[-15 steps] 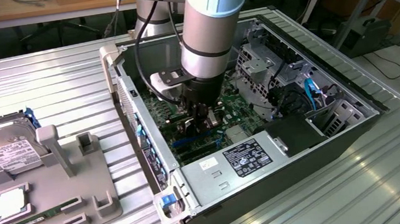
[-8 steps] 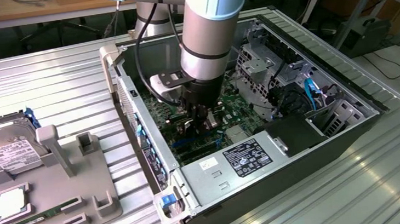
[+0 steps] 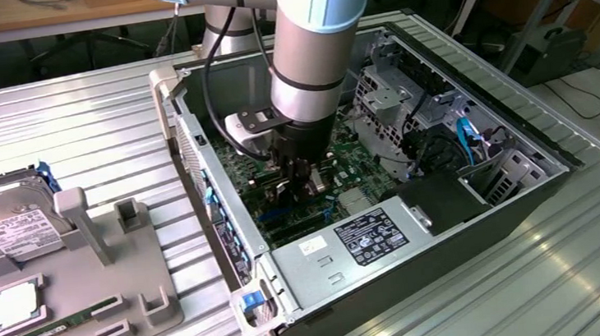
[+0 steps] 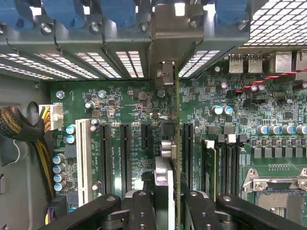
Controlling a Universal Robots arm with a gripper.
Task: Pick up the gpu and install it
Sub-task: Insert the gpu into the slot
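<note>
GPU point(image 4: 169, 158) stands on edge, seen edge-on: thin green board w/ silver bracket end up by rear slots, low over mobo, gripped between black jaws inside case.

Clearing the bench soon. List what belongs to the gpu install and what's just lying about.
In the job: gpu, held edge-on in the gripper; motherboard slots; open computer case.
Lying about: hard drive; gray parts holder, both outside the case.
</note>
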